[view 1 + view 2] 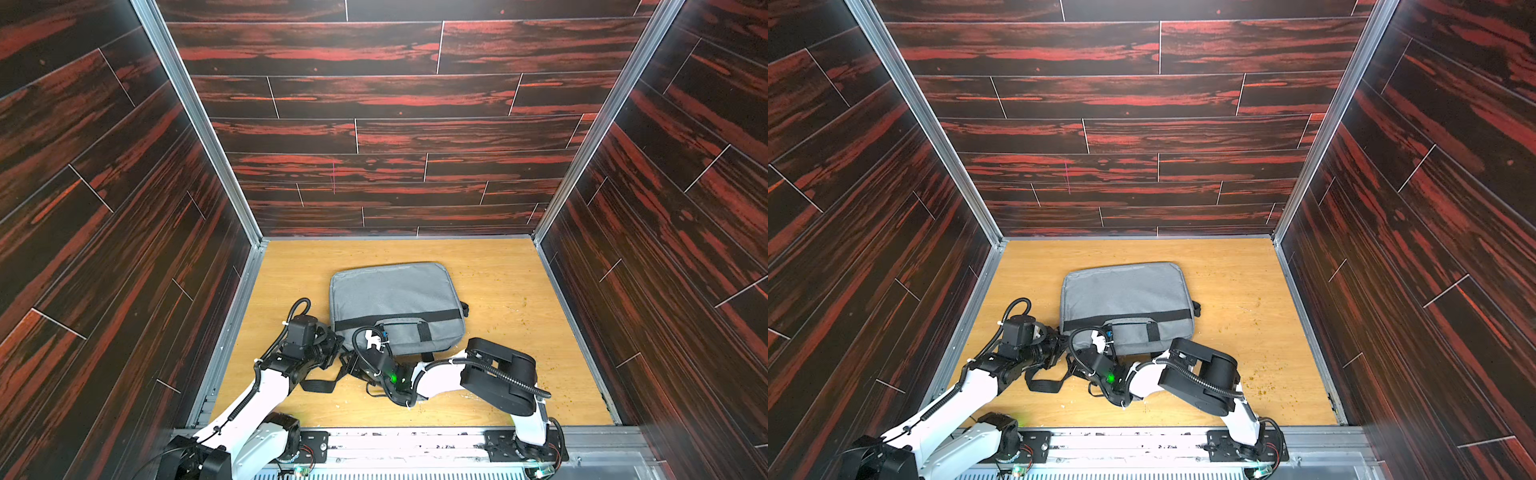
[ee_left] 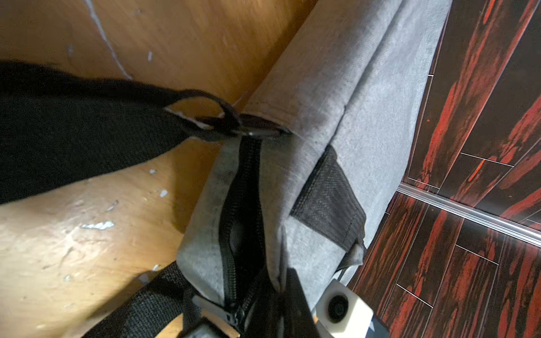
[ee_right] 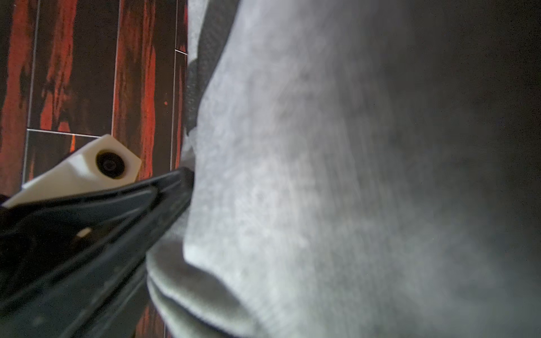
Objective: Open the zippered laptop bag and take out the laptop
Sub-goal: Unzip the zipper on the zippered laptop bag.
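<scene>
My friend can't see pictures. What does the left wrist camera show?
The corner of a grey laptop bag fills the view, its black zipper gaping partly open. A black shoulder strap clips on beside it, over the wooden table.

Laptop bag (image 1: 395, 295) on wooden table (image 1: 519, 286)

Top views look down together; wrist cameras hug the bag (image 2: 336, 87).
</scene>
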